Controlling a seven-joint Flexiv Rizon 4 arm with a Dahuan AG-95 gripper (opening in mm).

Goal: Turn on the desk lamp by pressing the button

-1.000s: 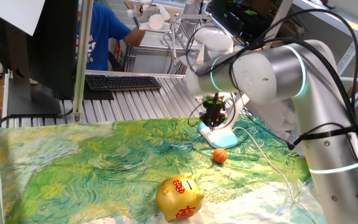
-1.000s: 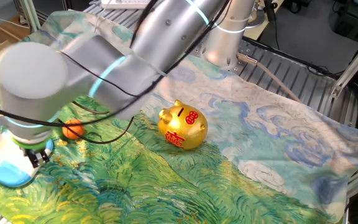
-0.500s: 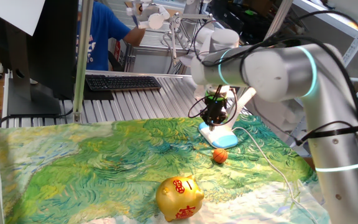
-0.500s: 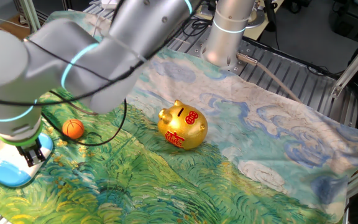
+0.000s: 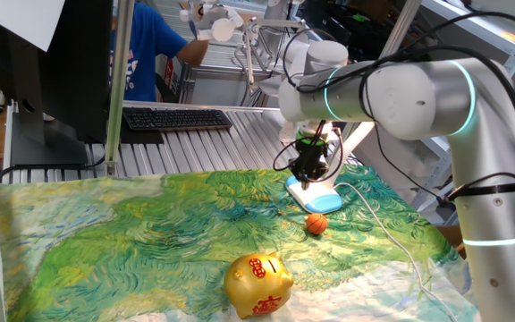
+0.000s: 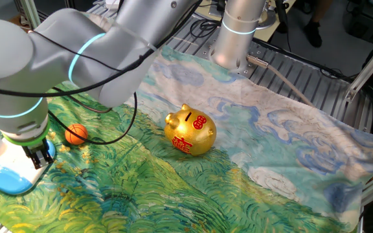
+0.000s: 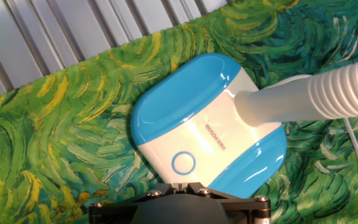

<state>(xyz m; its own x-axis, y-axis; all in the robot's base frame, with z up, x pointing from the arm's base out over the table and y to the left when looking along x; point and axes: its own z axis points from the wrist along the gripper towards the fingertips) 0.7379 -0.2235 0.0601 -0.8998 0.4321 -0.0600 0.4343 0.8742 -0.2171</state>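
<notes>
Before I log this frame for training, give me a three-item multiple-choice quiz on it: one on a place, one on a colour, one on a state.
1. What lies between the piggy bank and the lamp base?
A. orange ball
B. keyboard
C. nothing

2. What colour is the ring around the lamp button?
A. red
B. blue
C. green

3. How does the gripper stand to the lamp base?
A. above it
B. far across the cloth
C. holding the ball

Answers:
1. A, the orange ball sits between them in one fixed view.
2. B, the hand view shows a blue ring on white.
3. A, both fixed views show it over the base.
</notes>
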